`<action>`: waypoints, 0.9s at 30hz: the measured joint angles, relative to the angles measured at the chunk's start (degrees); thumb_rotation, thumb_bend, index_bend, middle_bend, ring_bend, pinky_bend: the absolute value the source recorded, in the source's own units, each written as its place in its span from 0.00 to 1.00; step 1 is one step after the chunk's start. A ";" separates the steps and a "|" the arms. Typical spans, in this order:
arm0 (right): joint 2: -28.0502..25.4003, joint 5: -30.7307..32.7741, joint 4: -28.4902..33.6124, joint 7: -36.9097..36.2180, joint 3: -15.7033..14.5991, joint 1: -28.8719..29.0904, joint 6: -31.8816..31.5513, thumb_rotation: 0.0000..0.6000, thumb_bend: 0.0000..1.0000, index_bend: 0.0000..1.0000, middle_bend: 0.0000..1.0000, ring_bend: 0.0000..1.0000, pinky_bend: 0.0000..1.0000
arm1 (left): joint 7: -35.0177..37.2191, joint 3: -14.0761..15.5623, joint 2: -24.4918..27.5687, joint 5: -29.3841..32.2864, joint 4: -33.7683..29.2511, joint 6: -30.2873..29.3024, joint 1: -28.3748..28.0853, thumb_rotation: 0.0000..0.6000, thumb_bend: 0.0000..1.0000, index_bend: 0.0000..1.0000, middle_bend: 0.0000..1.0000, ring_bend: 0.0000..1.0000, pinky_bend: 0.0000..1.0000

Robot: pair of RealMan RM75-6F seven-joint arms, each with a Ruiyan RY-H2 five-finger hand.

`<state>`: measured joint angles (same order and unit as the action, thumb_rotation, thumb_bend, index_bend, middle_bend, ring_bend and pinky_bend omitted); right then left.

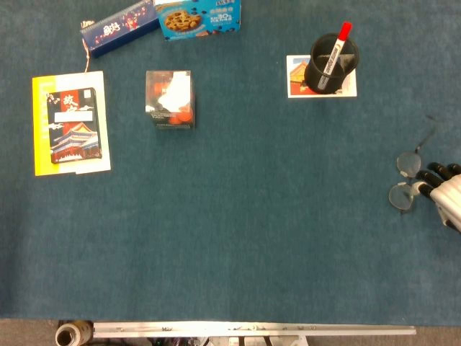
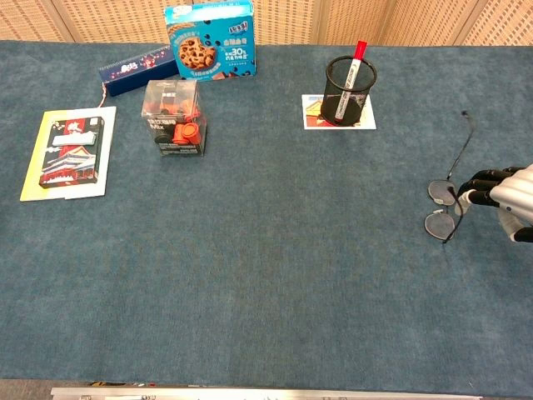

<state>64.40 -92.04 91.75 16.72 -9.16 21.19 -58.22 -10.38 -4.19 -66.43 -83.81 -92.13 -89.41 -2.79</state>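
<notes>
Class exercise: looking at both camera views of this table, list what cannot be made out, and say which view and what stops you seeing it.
- Right hand: both views, cut off by the right edge; only fingertips and part of the hand show.
- Glasses: both views, the thin temples nearly vanish against the dark cloth.
- Left hand: outside both views.
- Cookie box: head view, top cut off by the upper edge.
- Marker in the pen cup: its print is too small to read.
</notes>
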 measured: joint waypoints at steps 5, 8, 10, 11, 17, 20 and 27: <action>-0.81 -2.62 1.28 -2.11 0.05 -0.03 -2.33 1.00 1.00 0.33 0.25 0.15 0.27 | -0.07 0.02 0.03 -0.01 -0.06 0.04 -0.01 1.00 0.52 0.45 0.52 0.50 0.63; -1.56 -4.38 2.37 -3.11 0.14 -0.01 -3.97 1.00 1.00 0.33 0.25 0.15 0.27 | -0.14 0.09 -0.09 -0.08 0.02 -0.12 0.10 1.00 0.52 0.45 0.52 0.50 0.63; -2.18 -5.37 3.31 -3.67 0.21 0.01 -4.89 1.00 1.00 0.33 0.25 0.15 0.27 | -0.18 0.06 -0.08 0.00 0.05 0.06 0.03 1.00 0.52 0.45 0.52 0.50 0.63; -2.45 -5.71 3.68 -3.84 0.24 0.01 -5.22 1.00 1.00 0.33 0.25 0.15 0.27 | -0.20 0.04 -0.08 0.04 0.05 0.14 -0.02 1.00 0.52 0.45 0.52 0.50 0.63; -3.80 -7.04 5.30 -3.73 0.42 -0.19 -6.61 1.00 1.00 0.33 0.25 0.15 0.27 | -0.27 -0.16 -0.11 0.45 0.21 0.63 -0.28 1.00 0.52 0.45 0.52 0.50 0.63; -4.31 -7.27 5.81 -3.39 0.59 -0.35 -7.08 1.00 1.00 0.33 0.25 0.15 0.27 | -0.37 -0.13 -0.19 0.52 0.28 0.71 -0.30 1.00 0.52 0.45 0.52 0.50 0.63; -5.30 -8.47 7.15 -2.94 1.08 -0.63 -8.63 1.00 1.00 0.33 0.25 0.15 0.27 | -0.58 0.01 -0.47 0.51 0.53 0.73 -0.27 1.00 0.52 0.45 0.52 0.50 0.63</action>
<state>59.10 -100.51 98.90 13.78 -8.08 20.56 -66.85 -10.96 -4.18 -66.90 -83.30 -91.60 -88.69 -3.06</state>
